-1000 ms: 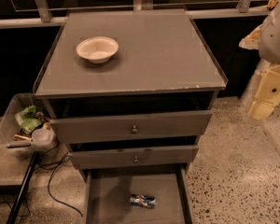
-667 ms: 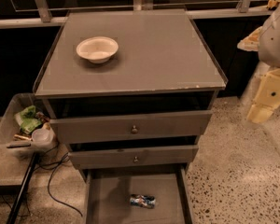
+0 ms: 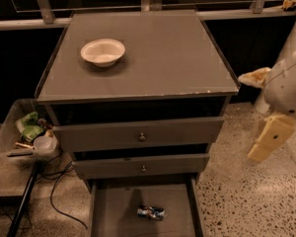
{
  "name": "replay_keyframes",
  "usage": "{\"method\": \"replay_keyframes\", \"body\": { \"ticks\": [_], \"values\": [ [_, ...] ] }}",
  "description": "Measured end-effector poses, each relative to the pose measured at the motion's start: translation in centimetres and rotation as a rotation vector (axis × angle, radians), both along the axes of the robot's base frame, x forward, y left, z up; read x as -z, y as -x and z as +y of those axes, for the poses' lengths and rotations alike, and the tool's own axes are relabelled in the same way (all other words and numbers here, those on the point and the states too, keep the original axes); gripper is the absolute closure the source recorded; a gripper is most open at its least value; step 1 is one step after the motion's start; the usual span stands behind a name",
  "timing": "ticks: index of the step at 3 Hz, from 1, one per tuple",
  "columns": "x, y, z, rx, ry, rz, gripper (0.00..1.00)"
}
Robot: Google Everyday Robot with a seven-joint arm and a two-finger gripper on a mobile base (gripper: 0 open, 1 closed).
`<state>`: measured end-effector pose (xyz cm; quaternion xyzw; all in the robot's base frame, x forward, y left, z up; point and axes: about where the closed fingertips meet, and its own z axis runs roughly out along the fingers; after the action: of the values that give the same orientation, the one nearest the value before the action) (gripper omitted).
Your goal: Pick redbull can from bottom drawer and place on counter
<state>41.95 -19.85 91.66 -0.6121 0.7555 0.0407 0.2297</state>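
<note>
The redbull can [image 3: 151, 212] lies on its side on the floor of the open bottom drawer [image 3: 113, 211], near its middle. It is small, blue and silver. The counter [image 3: 153, 58] is the flat grey top of the cabinet. My gripper [image 3: 274, 107] hangs in the air to the right of the cabinet, about level with the top knobbed drawer. It is well apart from the can and from the drawer, and it holds nothing that I can see.
A white bowl [image 3: 102, 51] stands on the counter's left rear part. Two knobbed drawers [image 3: 140, 137] sit slightly open above the bottom one. A clear bin [image 3: 19, 137] of clutter and cables [image 3: 59, 186] lie left of the cabinet. Speckled floor [image 3: 251, 201] lies to the right.
My gripper and arm have moved down and slightly left, closer to the cabinet's right side. The can, the bowl and the drawers have not moved.
</note>
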Motion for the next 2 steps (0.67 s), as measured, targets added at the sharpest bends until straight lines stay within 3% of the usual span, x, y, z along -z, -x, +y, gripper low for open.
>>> {"method": "replay_keyframes", "body": {
  "ticks": [1,2],
  "values": [
    [5.4,-0.2,-0.1,0.007,-0.076,-0.019,0.00],
    [12.1,-0.1,-0.3,0.043,-0.068,-0.010,0.00]
  ]
}}
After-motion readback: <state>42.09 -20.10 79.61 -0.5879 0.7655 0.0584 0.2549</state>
